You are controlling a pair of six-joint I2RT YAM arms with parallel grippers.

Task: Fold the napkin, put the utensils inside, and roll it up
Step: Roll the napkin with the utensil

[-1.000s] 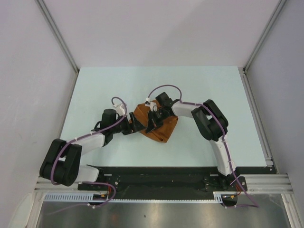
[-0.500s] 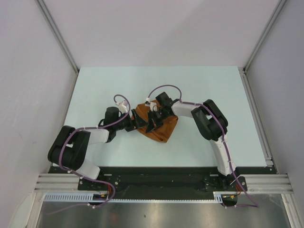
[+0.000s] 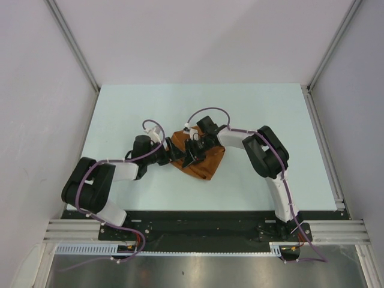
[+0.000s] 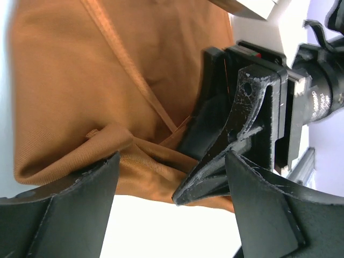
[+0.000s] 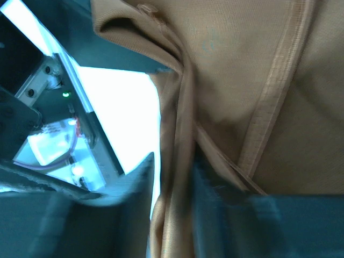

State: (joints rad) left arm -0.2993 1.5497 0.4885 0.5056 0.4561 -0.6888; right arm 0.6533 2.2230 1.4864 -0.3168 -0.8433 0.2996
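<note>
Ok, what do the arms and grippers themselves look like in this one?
The left arm and right arm match: white links, bulky black joints, and a purple cable looped along each. The left gripper and right gripper are black. Close up, the fingers are flat black wedges tapering to a tip, scuffed with pale scratches.
</note>
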